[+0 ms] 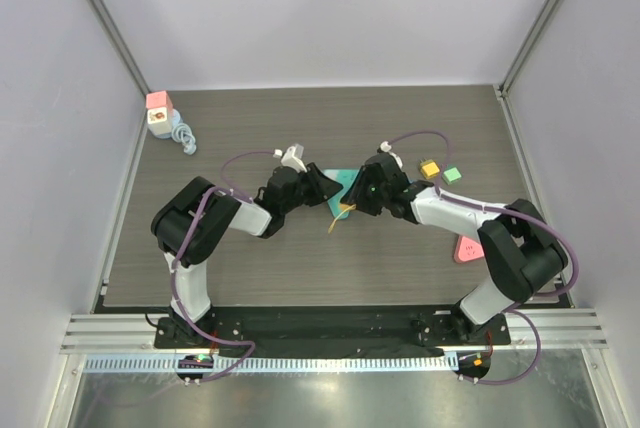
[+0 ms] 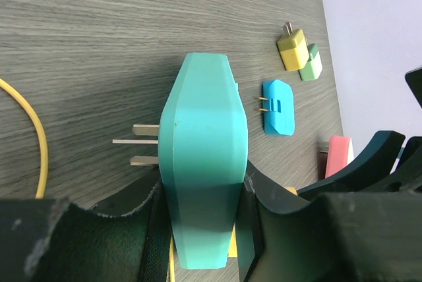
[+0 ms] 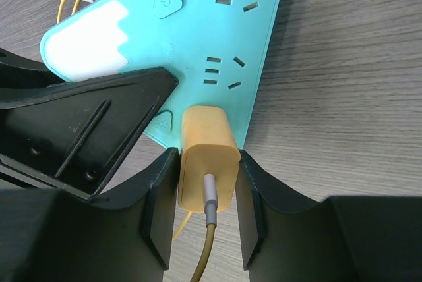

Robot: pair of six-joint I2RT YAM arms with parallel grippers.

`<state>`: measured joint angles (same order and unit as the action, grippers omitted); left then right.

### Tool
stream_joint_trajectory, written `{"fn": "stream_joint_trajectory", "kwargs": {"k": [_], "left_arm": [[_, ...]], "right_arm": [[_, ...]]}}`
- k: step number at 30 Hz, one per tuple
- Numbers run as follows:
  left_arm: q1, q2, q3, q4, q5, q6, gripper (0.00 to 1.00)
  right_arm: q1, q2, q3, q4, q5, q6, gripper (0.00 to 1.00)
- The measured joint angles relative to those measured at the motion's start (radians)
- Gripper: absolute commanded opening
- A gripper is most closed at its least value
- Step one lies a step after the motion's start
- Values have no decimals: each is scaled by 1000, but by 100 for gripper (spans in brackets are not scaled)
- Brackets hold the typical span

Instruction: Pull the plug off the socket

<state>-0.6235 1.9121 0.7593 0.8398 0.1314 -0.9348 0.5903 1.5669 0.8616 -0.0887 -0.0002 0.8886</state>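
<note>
The right fingers (image 3: 158, 203) are narrowed onto the plug (image 3: 206, 157), a small orange-yellow block pinched on both its sides, with its cable (image 3: 210, 242) leaving its near end and dropping between the fingers. The plug's far end sits against the face of the teal socket (image 3: 198, 25), at the near corner of that flat triangular strip, just near of a row of open slots; its prongs are hidden. The left fingers (image 2: 270, 203) are closed on the same socket from the opposite side, gripping it across its thin edges so that it appears edge-on in the left wrist view, with three metal prongs sticking out of its left side above the wood-grain counter (image 1: 400, 258). A thin yellow wire (image 2: 41, 143) curves over the counter to the left of those prongs. Farther right lie a blue adapter (image 2: 279, 107), a yellow adapter (image 2: 292, 49) touching a green adapter (image 2: 311, 63), and a pink adapter (image 2: 339, 153). In the far left corner, well apart, stands a pink-and-white block (image 1: 160, 113) with a coiled cord.
</note>
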Motion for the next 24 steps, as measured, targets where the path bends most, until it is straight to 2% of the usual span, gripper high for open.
{"fn": "stream_joint_trajectory", "kwargs": {"k": [24], "left_arm": [[-31, 0, 21, 17, 61, -35, 0]], "right_arm": [[-23, -175, -78, -77, 17, 2, 1]]}}
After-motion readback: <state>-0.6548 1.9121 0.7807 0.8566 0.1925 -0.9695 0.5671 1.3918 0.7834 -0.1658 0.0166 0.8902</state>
